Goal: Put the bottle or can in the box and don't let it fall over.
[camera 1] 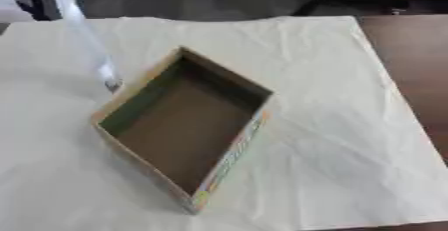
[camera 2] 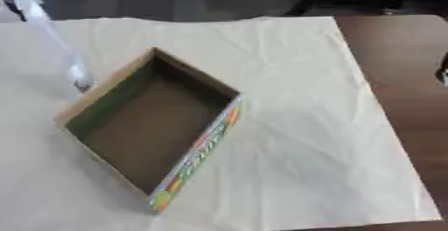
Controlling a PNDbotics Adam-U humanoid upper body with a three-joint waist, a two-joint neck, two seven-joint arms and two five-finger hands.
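Left eye view shows an open cardboard box (camera 1: pixel 184 125), brown inside with a colourful printed side, lying cornerwise on a cream cloth (camera 1: pixel 332 125) over a dark table (camera 1: pixel 411 60). At its upper-left edge stands a clear, pale bottle (camera 1: pixel 83 40), blurred and hard to make out, just outside the box wall. Neither robot hand shows, so their fingers cannot be told.

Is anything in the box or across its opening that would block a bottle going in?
Nothing visible does. The box lies open and empty on the cloth. A pale see-through long thing slants down just outside its left wall, not over the opening. Neither hand shows.
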